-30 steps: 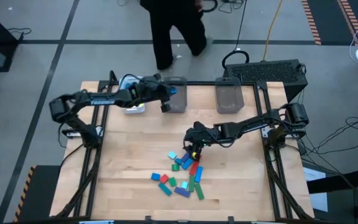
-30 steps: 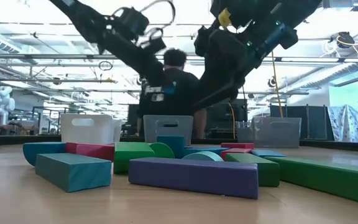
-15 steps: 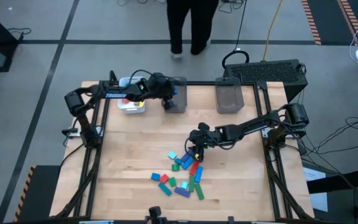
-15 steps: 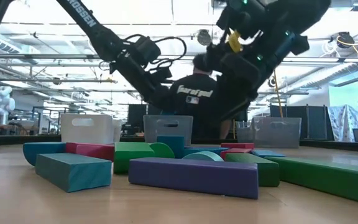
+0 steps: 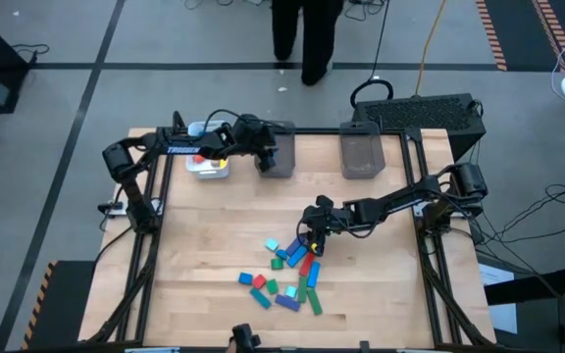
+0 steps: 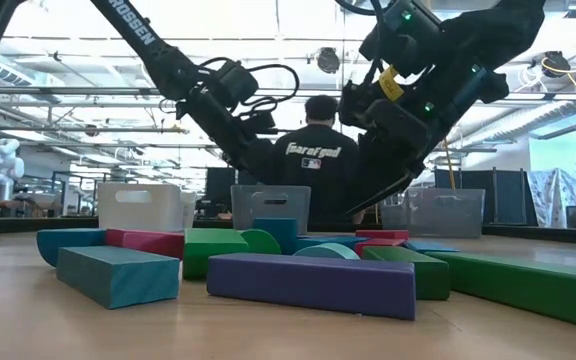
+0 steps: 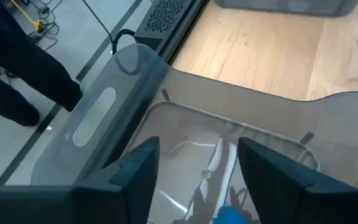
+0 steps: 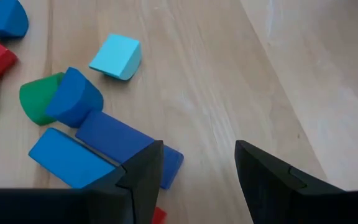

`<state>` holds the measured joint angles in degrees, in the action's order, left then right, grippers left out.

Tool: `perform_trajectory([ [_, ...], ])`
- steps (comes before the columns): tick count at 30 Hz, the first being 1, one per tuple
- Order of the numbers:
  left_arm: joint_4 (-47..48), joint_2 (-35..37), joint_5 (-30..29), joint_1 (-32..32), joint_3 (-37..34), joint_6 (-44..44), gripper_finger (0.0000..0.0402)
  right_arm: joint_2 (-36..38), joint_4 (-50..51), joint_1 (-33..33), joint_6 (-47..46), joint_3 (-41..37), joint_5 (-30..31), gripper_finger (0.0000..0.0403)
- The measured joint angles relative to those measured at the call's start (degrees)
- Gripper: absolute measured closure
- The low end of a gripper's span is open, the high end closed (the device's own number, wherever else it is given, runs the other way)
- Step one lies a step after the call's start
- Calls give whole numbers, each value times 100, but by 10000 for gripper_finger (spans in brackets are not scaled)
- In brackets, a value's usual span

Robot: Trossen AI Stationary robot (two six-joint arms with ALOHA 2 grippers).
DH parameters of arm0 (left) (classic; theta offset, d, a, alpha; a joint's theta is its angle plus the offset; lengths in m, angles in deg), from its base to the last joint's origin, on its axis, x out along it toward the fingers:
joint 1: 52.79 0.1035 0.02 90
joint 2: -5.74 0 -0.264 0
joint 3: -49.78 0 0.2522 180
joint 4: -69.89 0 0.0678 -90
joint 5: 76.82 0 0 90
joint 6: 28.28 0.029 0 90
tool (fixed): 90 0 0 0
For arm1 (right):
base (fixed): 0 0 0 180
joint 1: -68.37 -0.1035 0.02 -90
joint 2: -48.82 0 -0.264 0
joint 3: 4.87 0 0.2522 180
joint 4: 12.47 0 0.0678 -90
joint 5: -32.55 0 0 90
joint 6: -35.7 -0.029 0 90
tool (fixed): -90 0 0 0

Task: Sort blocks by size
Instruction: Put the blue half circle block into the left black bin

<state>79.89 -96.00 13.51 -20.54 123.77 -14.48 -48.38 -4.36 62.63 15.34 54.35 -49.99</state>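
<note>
A: How would the blocks (image 5: pixel 287 270) have handled?

B: Probably light, rigid and smooth; best pinched across flat sides. They lay heaped on the surface (image 5: pixel 204 245), near its front.

A: The end effectors?

B: The right end effector (image 5: pixel 311 235) hung open and empty over the heap. The left end effector (image 5: pixel 263 165), above a grey bin (image 5: pixel 281 149), had spread wider than a second before; a blue piece showed beneath it.

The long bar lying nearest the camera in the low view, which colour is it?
The long bar is purple, and the low view shows it best.
</note>
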Motion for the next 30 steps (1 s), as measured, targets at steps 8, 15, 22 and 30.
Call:
perform_trajectory([
  [8,309,507,-40,-180,0,474,171,0,5,0,38,0,-10,215],
  [15,1488,1507,-84,-696,0,773,171,0,-209,-131,510,0,-165,215],
  [22,2482,2135,-84,-1568,-119,634,178,-185,-924,-310,647,0,-330,215],
  [30,2595,2208,-82,-2643,-582,200,203,-495,-1567,-401,489,2,-289,215],
])
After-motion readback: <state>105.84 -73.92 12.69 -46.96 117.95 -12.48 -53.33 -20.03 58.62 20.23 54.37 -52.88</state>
